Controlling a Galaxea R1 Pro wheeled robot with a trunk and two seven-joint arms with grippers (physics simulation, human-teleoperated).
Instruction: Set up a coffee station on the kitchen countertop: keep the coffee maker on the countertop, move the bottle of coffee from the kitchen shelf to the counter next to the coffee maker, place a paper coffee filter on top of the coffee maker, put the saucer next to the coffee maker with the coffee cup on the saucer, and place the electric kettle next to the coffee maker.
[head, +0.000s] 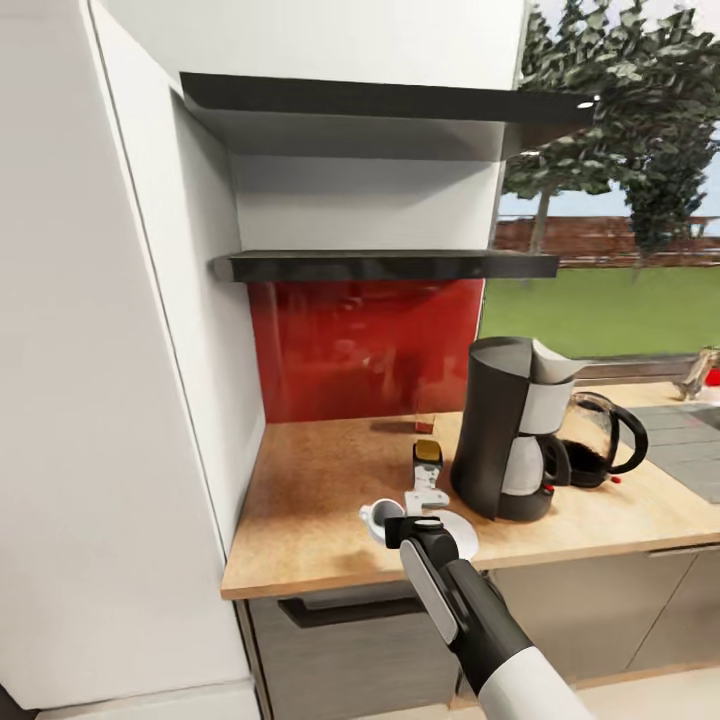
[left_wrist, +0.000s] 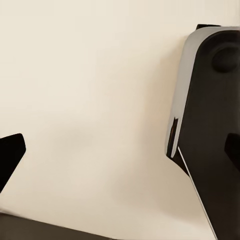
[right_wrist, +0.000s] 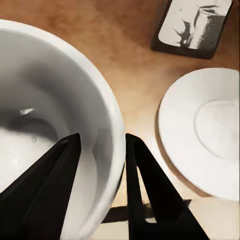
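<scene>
My right gripper (head: 393, 522) (right_wrist: 102, 140) is shut on the rim of the white coffee cup (head: 378, 516) (right_wrist: 45, 100), one finger inside it and one outside. The white saucer (head: 462, 536) (right_wrist: 205, 145) lies on the countertop (head: 310, 500) just right of the cup. Behind them is the bottle of coffee (head: 428, 460) (right_wrist: 192, 25), gold-capped, left of the black coffee maker (head: 505, 430). A paper coffee filter (head: 555, 362) sits on the maker's top. The glass electric kettle (head: 600, 440) stands at its right. My left gripper (left_wrist: 122, 150) is open, holding nothing.
Two dark shelves (head: 385, 265) hang above a red backsplash (head: 365, 345). A white cabinet wall (head: 100, 400) bounds the counter's left end. A grey sink (head: 685, 440) lies at the far right. Dark drawer fronts (head: 340, 640) run below the counter edge.
</scene>
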